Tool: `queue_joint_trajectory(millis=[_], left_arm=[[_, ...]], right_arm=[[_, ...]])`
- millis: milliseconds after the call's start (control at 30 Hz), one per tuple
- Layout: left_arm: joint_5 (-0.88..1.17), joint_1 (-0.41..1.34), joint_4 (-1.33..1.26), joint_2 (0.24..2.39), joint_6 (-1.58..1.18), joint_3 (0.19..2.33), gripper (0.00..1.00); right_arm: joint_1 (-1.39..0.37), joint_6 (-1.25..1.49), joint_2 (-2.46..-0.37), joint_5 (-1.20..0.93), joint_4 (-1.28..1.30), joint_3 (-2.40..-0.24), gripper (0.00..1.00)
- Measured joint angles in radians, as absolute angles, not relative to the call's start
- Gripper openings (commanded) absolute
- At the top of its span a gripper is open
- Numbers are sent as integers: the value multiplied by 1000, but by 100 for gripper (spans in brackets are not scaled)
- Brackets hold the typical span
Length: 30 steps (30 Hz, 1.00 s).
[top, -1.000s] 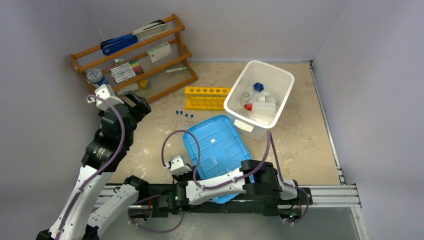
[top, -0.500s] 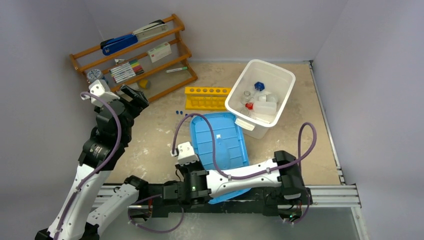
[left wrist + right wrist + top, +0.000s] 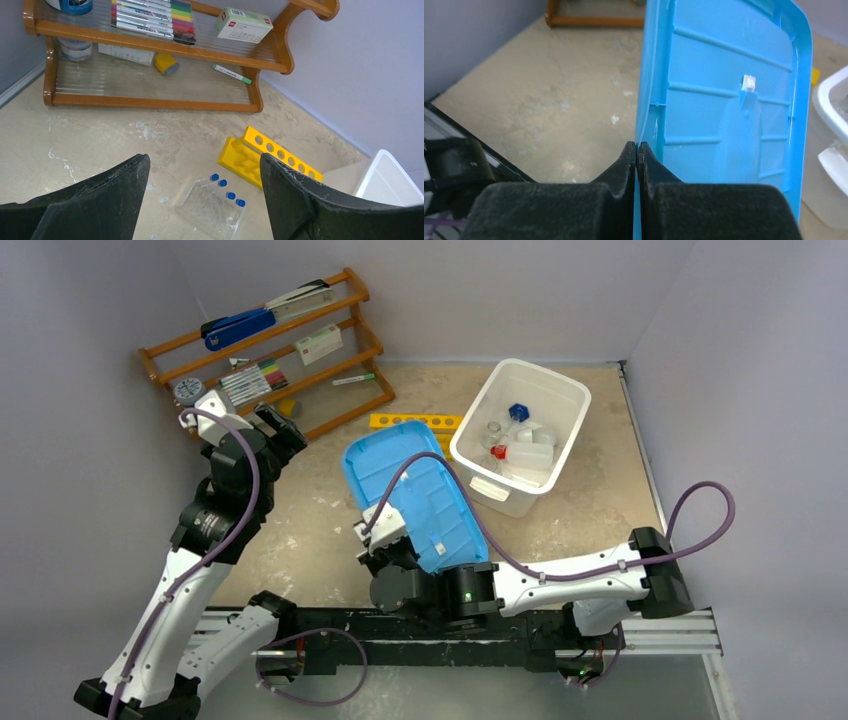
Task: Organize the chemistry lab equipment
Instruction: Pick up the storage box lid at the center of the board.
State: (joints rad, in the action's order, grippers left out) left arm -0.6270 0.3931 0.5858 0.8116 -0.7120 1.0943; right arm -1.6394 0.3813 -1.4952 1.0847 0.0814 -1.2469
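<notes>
The right gripper (image 3: 636, 150) pinches the near edge of the blue lid (image 3: 724, 115), tilted up left of the white bin (image 3: 571, 435). The lid is thin, light, slick plastic, likely to pivot in an edge grip. The left gripper (image 3: 204, 162) gapes empty above the clear tube tray (image 3: 212, 207). From above, the lid hides that tray and part of the yellow rack (image 3: 267, 157).

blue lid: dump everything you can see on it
The blue lid looks like bright blue moulded plastic: rectangular, rounded corners, a raised rim, parallel ribs across its face and a small pale tab near the middle. It is tilted steeply and appears lifted clear of the table. The right hand is shut on its near edge. From above, its far end hides part of the yellow rack and lies close to the white bin; whether it touches the bin is unclear.
</notes>
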Motion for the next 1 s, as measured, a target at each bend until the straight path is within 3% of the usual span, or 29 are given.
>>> queue_joint_trajectory(millis=[333, 533, 767, 1000], left_arm=[[-647, 393, 584, 810, -710, 1114, 81], [-582, 393, 463, 795, -681, 1066, 81], [-323, 386, 241, 849, -669, 1014, 81], [9, 380, -158, 1000, -743, 917, 82]], right_arm=[[-1607, 80, -1455, 968, -247, -1290, 0], [-1537, 21, -1274, 839, -341, -1277, 0], [-1449, 13, -987, 743, -420, -1248, 0], [-1438, 28, -858, 653, -422, -1246, 0]])
